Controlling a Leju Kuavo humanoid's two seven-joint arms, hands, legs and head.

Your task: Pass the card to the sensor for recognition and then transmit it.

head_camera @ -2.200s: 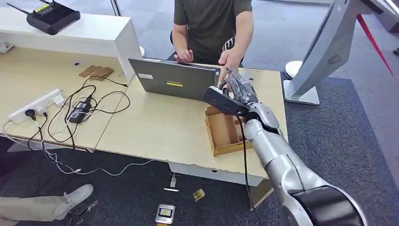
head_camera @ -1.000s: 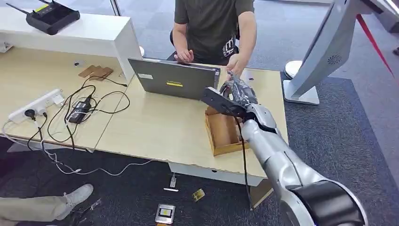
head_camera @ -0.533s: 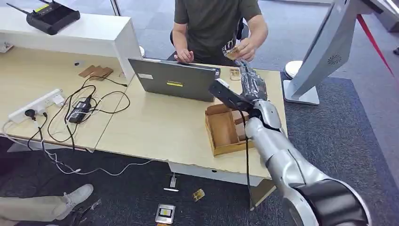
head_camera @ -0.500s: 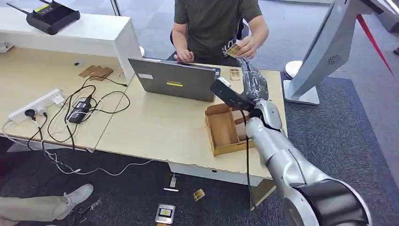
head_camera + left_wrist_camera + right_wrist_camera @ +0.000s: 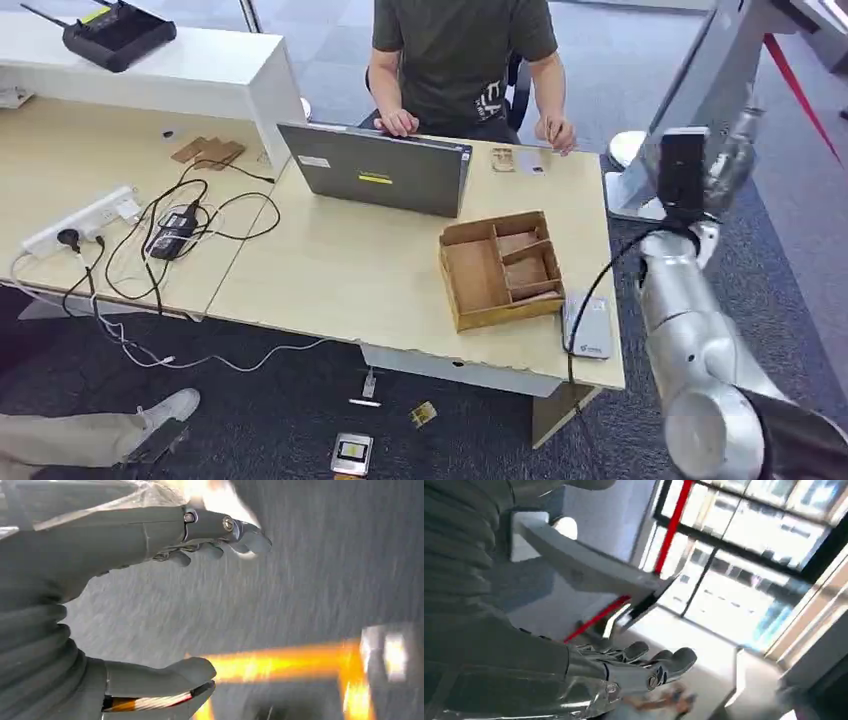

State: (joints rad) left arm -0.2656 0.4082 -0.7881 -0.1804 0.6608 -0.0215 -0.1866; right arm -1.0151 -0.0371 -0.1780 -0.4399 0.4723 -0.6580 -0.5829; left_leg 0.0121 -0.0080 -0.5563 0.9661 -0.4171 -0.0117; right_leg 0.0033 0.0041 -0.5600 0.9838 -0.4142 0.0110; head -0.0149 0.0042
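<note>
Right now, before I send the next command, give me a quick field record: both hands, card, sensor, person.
right hand: raised beyond the table's right edge, by the grey kiosk stand; fingers apart, holding nothing
left hand: fingers apart, empty, over blurred floor
card: pale flat piece on the table's far edge, probably the card
sensor: grey pad at the near right corner, beside the wooden tray
person: seated behind the laptop, one hand next to the card

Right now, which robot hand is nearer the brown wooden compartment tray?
Right. The right hand is raised beyond the desk edge past the wooden tray; the left hand hangs over carpet.
</note>
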